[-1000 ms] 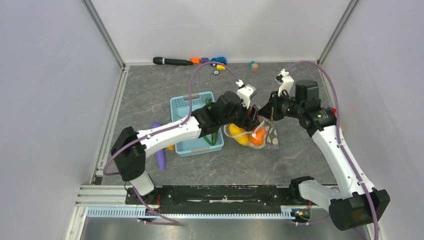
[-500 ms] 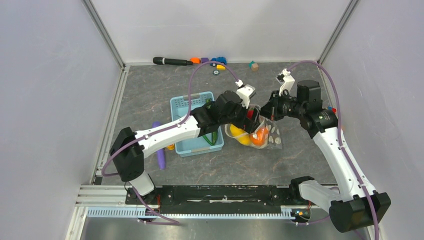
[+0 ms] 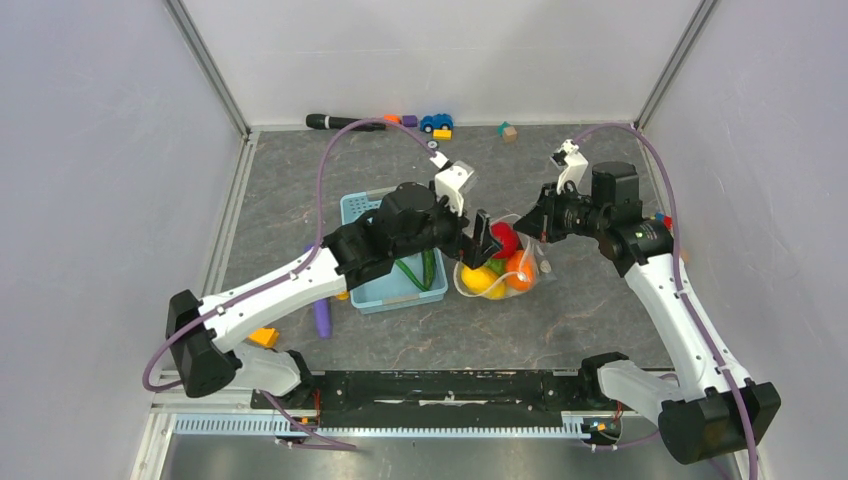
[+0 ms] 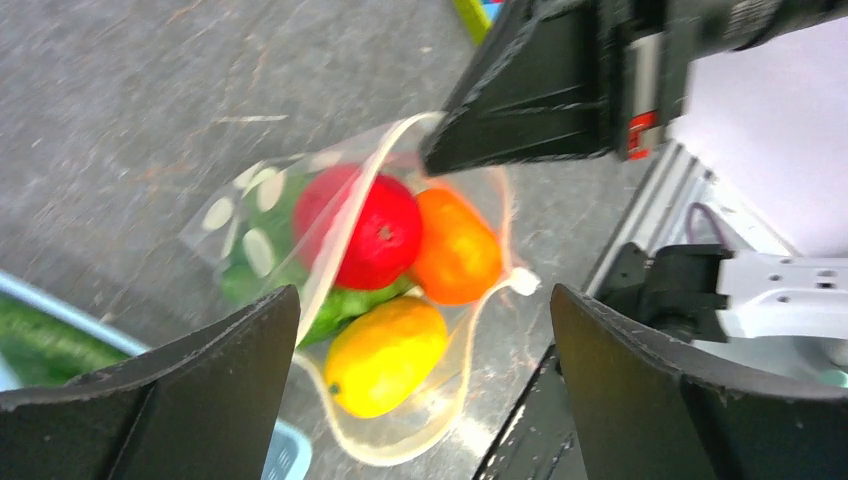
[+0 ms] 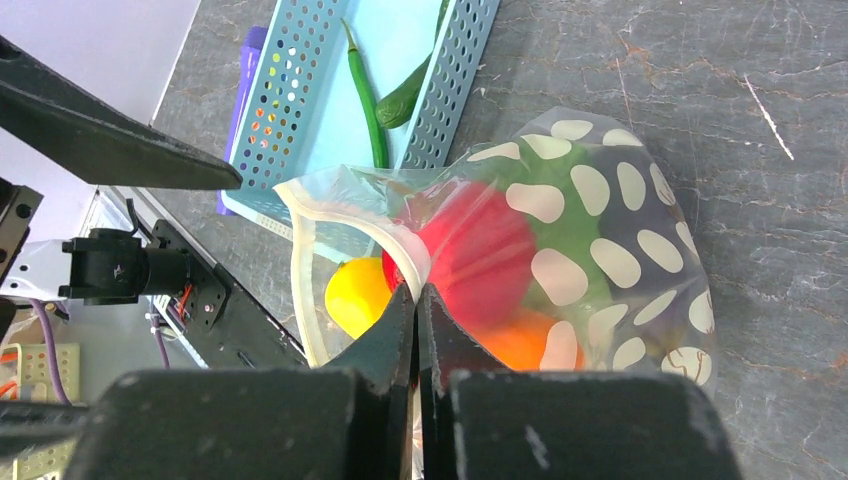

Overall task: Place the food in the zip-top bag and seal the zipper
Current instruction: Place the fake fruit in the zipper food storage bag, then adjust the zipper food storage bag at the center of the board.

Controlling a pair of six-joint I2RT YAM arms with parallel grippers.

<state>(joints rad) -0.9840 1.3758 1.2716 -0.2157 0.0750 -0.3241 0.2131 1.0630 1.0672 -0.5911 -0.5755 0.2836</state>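
Grey marbled counter (image 3: 300, 190), pale walls on three sides.

Item: zip-top bag (image 5: 600, 200) — clear, white-dotted — just right of the light-blue basket (image 3: 362, 208), mouth held up and open.

Contents: red piece (image 4: 370, 230), orange piece (image 4: 455, 250), yellow piece (image 4: 385, 355) and green piece (image 4: 350, 300), all inside.

Right fingers (image 5: 390, 340): closed, pinching the bag at its mouth, where the white zipper (image 5: 298, 270) strip curves in to them.

Left fingers (image 4: 200, 400): spread wide, holding nothing, hanging over the mouth — the bag shows in the gap between them, and neither is seen touching it.

Basket contents: slim green pieces (image 5: 365, 100). Purple rod (image 3: 320, 315) lies left of the basket.
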